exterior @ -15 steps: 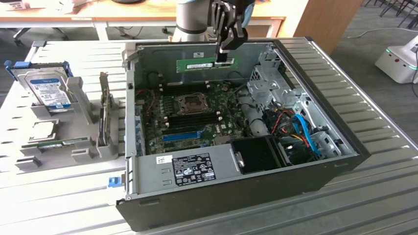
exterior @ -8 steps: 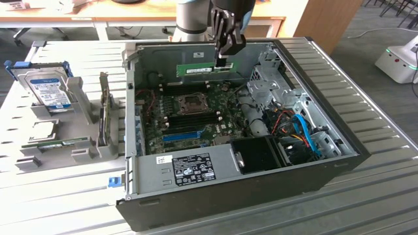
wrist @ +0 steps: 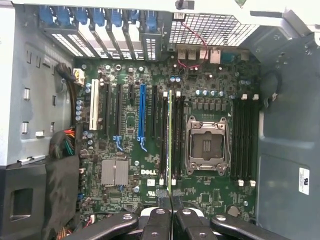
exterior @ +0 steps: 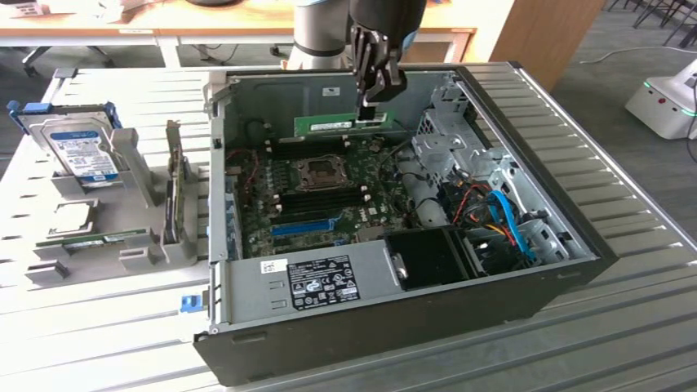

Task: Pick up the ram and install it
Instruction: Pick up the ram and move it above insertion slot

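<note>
In the exterior view, an open computer case (exterior: 381,327) lay on its side on the slatted bench (exterior: 632,269). A white label (exterior: 319,282) sat on the metal cover at the case's 6 o'clock edge. Blue cables (exterior: 512,220) ran through the bay at 4 o'clock. The motherboard (exterior: 326,204) (wrist: 135,200) covered the floor of the case, with the processor socket (exterior: 321,171) (wrist: 207,145) open at its centre.

At 9 o'clock from the case, a grey rack (exterior: 130,261) held an expansion card (exterior: 175,196) on edge. A hard drive (exterior: 82,151) with a blue label stood at the rack's 11 o'clock end.

The tool (exterior: 371,113) (wrist: 170,202) hung inside the case toward 12 o'clock. Its fingers were pressed together, pinching the ram (exterior: 332,125) (wrist: 170,130) by one end. The ram was level, with its long edge down, and was raised clear of the motherboard in front of the far case wall. In the wrist view the ram appeared edge-on. It ran parallel with the black memory slots (wrist: 179,135) just beside the processor socket.
</note>
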Controlling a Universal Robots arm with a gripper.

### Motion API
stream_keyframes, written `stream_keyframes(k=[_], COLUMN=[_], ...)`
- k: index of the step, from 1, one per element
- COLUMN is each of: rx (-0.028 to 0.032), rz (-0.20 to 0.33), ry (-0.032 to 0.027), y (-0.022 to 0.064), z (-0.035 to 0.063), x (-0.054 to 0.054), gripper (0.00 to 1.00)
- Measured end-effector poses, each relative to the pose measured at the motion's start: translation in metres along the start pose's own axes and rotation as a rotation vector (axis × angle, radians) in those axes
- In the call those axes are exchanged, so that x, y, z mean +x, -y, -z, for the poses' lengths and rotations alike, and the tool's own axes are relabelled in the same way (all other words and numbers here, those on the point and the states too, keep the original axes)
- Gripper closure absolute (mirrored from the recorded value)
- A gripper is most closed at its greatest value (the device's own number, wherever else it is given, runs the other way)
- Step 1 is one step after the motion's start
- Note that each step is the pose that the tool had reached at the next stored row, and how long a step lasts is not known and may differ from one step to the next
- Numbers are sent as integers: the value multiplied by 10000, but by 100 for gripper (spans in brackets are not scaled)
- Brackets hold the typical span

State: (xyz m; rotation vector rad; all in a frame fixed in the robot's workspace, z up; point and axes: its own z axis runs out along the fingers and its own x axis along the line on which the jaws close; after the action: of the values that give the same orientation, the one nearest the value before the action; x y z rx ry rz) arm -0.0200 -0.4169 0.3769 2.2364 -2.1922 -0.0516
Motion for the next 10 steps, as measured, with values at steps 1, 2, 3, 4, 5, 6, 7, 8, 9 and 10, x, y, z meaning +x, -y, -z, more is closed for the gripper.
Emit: stream_keyframes(k=[1, 2, 3, 4, 5, 6, 7, 8, 9, 10], rx=[-1, -1, -2, -1, -1, -1, -1, -1, -1, -1], rz=[0, 0, 0, 0, 0, 0, 0, 1, 1, 1], ry=[-1, -2, -2, -2, -1, 0, 0, 0, 0, 0], y=[0, 0, 0, 0, 0, 0, -3, -10, -22, -34], z=[-3, -2, -2, -3, -3, -3, -3, -4, -5, -7], x=[0, 0, 0, 0, 0, 0, 0, 0, 0, -1], gripper=[88, 88, 88, 88, 88, 88, 88, 88, 88, 88])
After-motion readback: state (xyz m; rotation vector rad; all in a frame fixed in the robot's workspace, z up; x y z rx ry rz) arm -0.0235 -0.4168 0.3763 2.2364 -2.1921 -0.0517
